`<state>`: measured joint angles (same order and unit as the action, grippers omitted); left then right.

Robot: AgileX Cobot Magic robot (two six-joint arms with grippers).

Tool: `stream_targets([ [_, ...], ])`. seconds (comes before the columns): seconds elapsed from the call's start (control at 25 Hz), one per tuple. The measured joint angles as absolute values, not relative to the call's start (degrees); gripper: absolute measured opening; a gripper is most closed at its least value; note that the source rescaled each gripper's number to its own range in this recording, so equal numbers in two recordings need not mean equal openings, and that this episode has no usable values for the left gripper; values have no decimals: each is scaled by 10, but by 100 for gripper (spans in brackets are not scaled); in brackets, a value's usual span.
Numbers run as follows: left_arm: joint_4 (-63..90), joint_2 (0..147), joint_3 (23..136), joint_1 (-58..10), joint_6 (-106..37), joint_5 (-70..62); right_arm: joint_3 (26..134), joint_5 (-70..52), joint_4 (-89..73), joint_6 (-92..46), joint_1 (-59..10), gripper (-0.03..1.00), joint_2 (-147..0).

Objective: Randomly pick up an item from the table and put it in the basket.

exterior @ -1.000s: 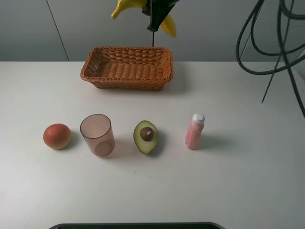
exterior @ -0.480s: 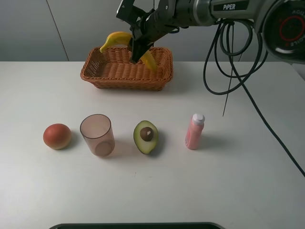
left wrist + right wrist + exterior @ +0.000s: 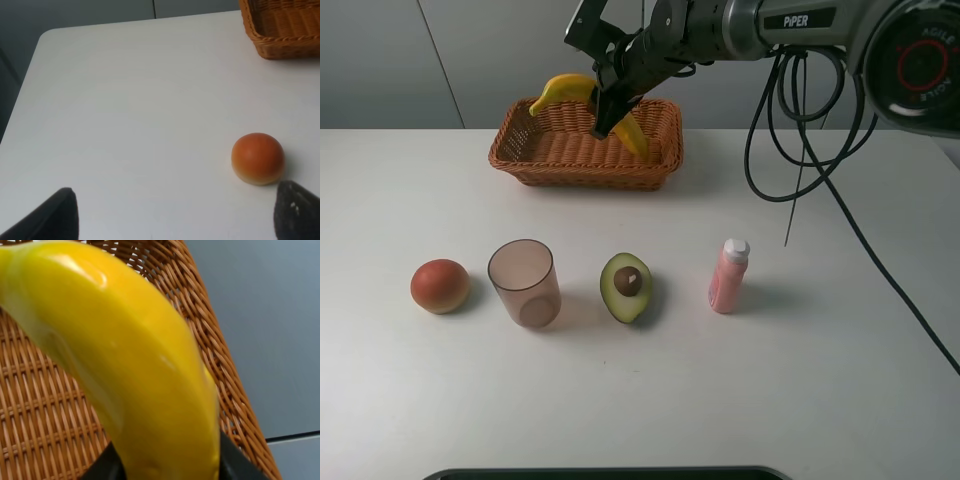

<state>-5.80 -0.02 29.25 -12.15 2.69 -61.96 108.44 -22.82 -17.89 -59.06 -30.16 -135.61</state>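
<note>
My right gripper (image 3: 607,103) is shut on the long yellow banana (image 3: 565,88) and holds it just above the orange-brown wicker basket (image 3: 535,160) at the back of the white table (image 3: 840,360). In the right wrist view the banana (image 3: 125,355) fills the frame, with the basket's weave (image 3: 45,405) close behind it. My left gripper (image 3: 175,212) is open and empty, high over the table's left side; only its two dark fingertips (image 3: 47,215) show.
In a row across the table stand a red-orange round fruit (image 3: 440,285), a translucent pinkish cup (image 3: 524,282), a halved green avocado (image 3: 626,287) and a pink bottle (image 3: 728,276). The fruit (image 3: 258,158) and a basket corner (image 3: 280,27) show in the left wrist view. Black cables (image 3: 800,150) hang at the right.
My right gripper has come down with the banana from high above the basket to just over it. In the last half second it hardly moved. The left arm has not moved.
</note>
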Motion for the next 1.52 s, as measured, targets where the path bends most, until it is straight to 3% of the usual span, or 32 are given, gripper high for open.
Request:
stream_targets([
  [0.04, -58, 0, 292, -122, 27, -620, 1084, -229, -180, -588, -302, 10, -1356],
  [0.08, -58, 0, 292, -122, 27, -620, 1087, -231, -183, -585, -302, 25, -1356],
  [0.16, -58, 0, 292, -122, 27, -620, 1089, -231, -186, -582, -302, 75, -1356],
  [0.2, -58, 0, 292, -122, 27, -620, 1089, -229, -186, -582, -302, 89, -1356],
  [0.28, -58, 0, 292, -122, 27, -620, 1090, -229, -186, -581, -302, 98, -1356],
  [0.8, -58, 0, 292, -122, 27, -620, 1090, -296, -186, -534, -278, 100, -1268],
  [1.2, -58, 0, 292, -122, 27, -620, 1091, -507, -61, -324, -155, 100, -1081],
  [1.4, -58, 0, 292, -122, 27, -620, 1092, -659, 0, -269, -82, 100, -997],
  [1.52, -58, 0, 292, -122, 27, -620, 1092, -691, 0, -240, -25, 100, -952],
])
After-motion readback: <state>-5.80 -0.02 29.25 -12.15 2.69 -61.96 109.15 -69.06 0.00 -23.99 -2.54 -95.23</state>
